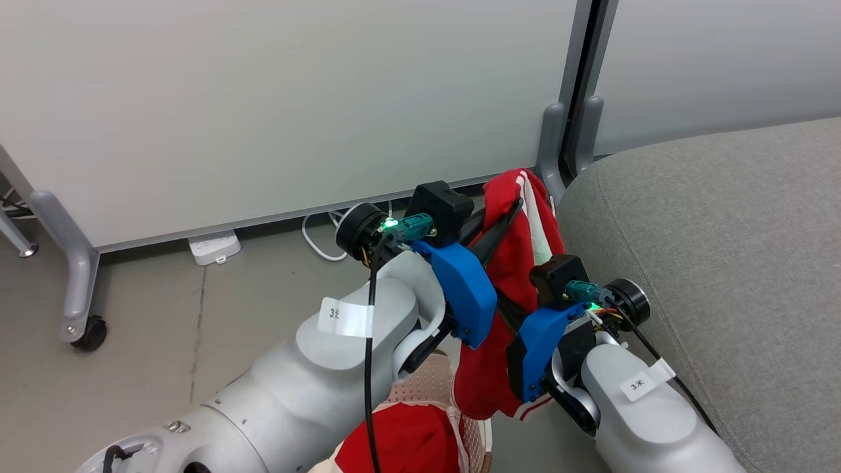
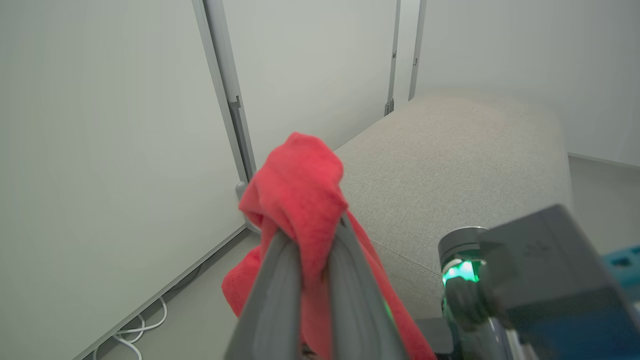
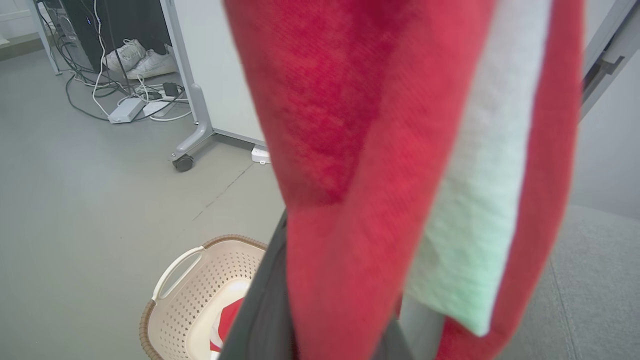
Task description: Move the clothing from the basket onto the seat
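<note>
My left gripper [image 2: 314,232] is clamped on a red garment [image 1: 519,263], held up just beside the grey seat [image 1: 709,249] and above the basket [image 3: 200,280]. Right gripper [image 3: 345,325]: garment draped over it, can't tell its grip. More red cloth [image 1: 407,440] in basket. Grey floor [image 1: 164,315], white wheeled partition [image 1: 263,98], power strip [image 1: 214,247], cable [image 1: 315,244].

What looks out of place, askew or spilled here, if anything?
Nothing is damaged or spilled. One red garment hangs bunched at my two hands, beside the seat, not on it. More clothing lies in the basket.
</note>
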